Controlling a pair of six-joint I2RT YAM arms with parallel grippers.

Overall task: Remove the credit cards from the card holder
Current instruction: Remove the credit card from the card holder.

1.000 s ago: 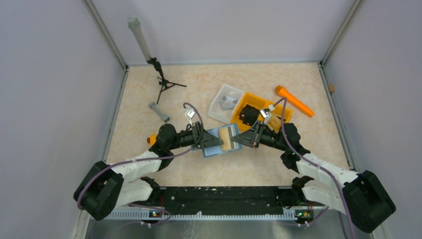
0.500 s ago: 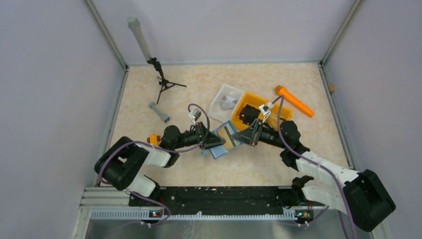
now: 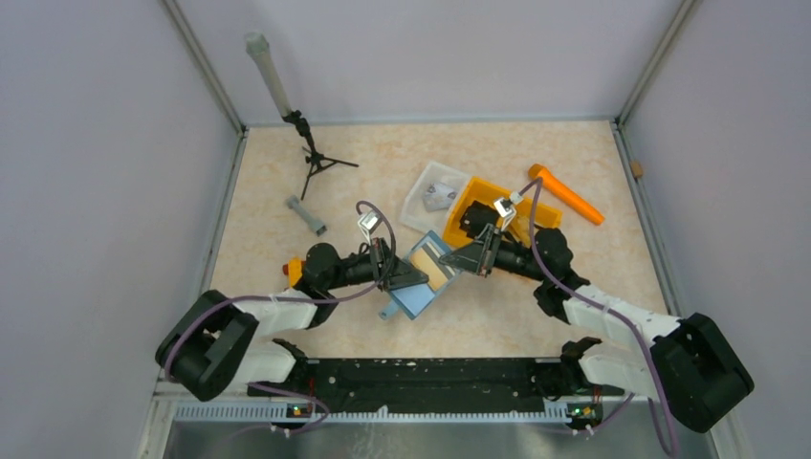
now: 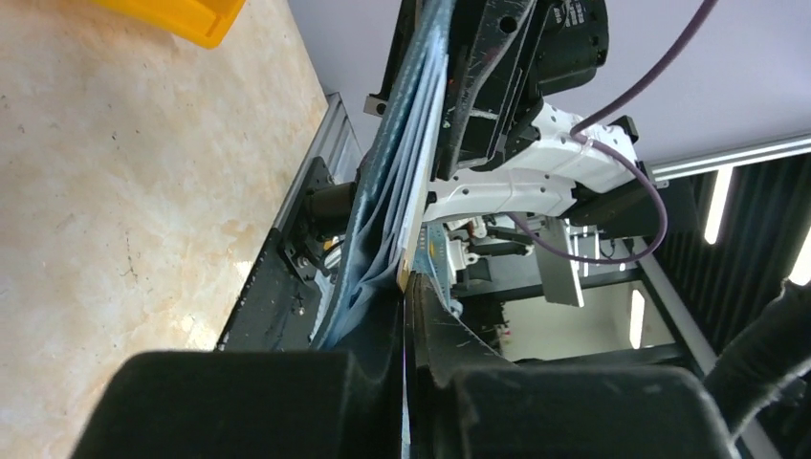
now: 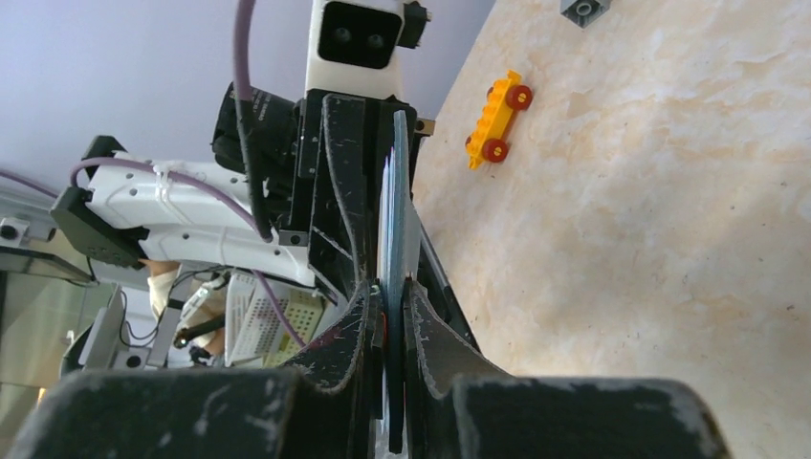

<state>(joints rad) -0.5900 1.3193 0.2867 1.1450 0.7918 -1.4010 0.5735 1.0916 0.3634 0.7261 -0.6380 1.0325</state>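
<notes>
The left claw (image 3: 413, 278) has closed at a card in the card holder (image 3: 429, 275), which has tilted at mid-table; the right claw (image 3: 453, 267) pinches its opposite edge. Just behind, an orange bin (image 3: 525, 205) holds a black part (image 3: 475, 218), and a white tray (image 3: 418, 208) holds grey bits (image 3: 439, 196).

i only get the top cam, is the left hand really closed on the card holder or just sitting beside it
Observer: closed at a card in it. The left wrist view shows the left hand pinched shut at a tan card in the card holder.
Operator: and the right hand
Observer: the right wrist view shows the right hand shut on a thin edge of the holder, which is seen edge-on in its grip.
Operator: any card out yet
Observer: none that I can see free. In the left wrist view, pale card edges sit among the holder's blue layers.
</notes>
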